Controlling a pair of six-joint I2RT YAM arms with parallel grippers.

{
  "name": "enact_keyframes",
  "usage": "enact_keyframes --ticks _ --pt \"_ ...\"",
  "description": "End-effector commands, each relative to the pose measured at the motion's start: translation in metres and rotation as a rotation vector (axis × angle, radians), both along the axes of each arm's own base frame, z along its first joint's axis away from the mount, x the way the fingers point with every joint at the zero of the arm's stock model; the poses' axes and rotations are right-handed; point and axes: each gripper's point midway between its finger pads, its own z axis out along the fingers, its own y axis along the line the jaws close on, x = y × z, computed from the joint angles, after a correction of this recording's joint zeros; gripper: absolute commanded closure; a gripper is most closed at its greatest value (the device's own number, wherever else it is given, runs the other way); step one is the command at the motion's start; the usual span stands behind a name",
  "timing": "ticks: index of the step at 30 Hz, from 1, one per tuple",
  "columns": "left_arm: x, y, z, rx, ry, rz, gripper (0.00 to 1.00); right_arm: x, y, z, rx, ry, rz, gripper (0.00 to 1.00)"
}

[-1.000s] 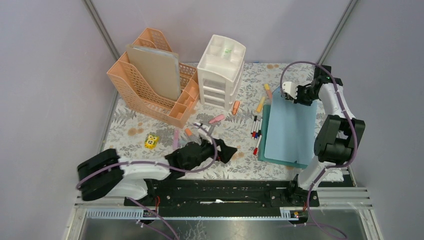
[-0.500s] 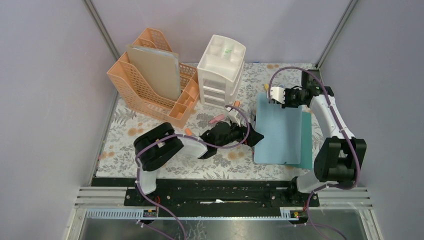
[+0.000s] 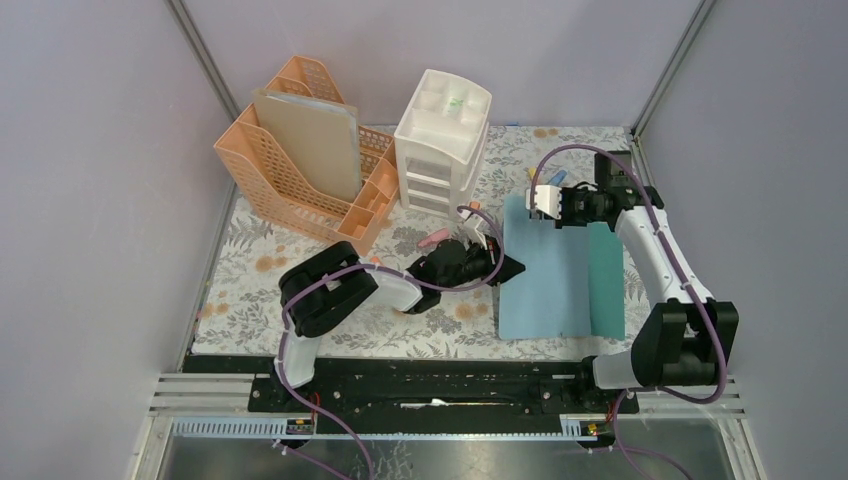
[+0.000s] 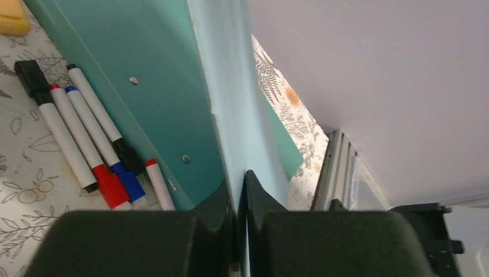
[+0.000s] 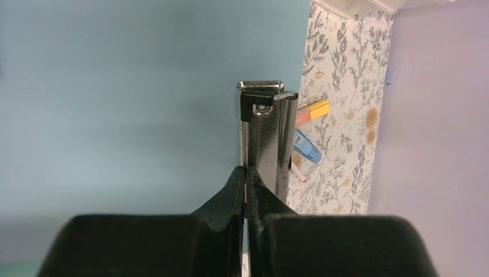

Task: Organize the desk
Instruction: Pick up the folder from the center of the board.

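Note:
The desk [image 3: 258, 250] is a tabletop under a pale cloth with a fern print. On its right side a light blue clipboard [image 3: 545, 275] is held up partly over a darker teal folder [image 3: 608, 285]. My left gripper [image 3: 506, 266] is shut on the clipboard's left edge; the left wrist view has its jaws [image 4: 241, 183] pinching the thin blue sheet [image 4: 242, 121] beside the teal folder [image 4: 144, 86]. My right gripper [image 3: 541, 207] is shut on the clipboard's far edge. In the right wrist view its jaws [image 5: 247, 176] grip the board right beside the metal clip [image 5: 265, 133].
A peach file rack [image 3: 300, 160] and a white drawer unit [image 3: 440, 140] stand at the back. Several whiteboard markers [image 4: 86, 138] lie left of the teal folder. An orange-yellow highlighter [image 5: 308, 111] and a blue item [image 5: 305, 147] lie beyond the clipboard. A pink highlighter [image 3: 433, 238] lies near the drawers.
My left arm moved a short way right to the clipboard and closed on its left edge. My right gripper pulled the clipboard leftward, uncovering more of the teal folder.

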Motion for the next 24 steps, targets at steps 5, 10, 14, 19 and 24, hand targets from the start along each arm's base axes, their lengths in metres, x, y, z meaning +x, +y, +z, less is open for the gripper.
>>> enact_keyframes --ticks 5,10,14,19,24 --pt "-0.017 0.013 0.051 -0.127 -0.035 -0.032 1.0 -0.019 0.027 0.045 0.162 -0.056 -0.001 0.98" --pt "-0.027 0.051 0.07 -0.143 -0.054 0.038 1.0 -0.057 0.046 0.073 0.319 0.062 -0.012 0.23" --pt "-0.038 0.087 0.076 -0.121 -0.072 0.093 1.0 -0.091 0.062 0.093 0.445 0.149 -0.013 0.04" --pt "-0.047 0.132 0.088 -0.054 -0.15 0.176 1.0 -0.123 0.077 0.12 0.619 0.289 -0.084 0.0" --pt "-0.052 0.183 0.114 0.009 -0.262 0.275 1.0 -0.136 0.081 0.13 0.693 0.368 -0.145 0.0"
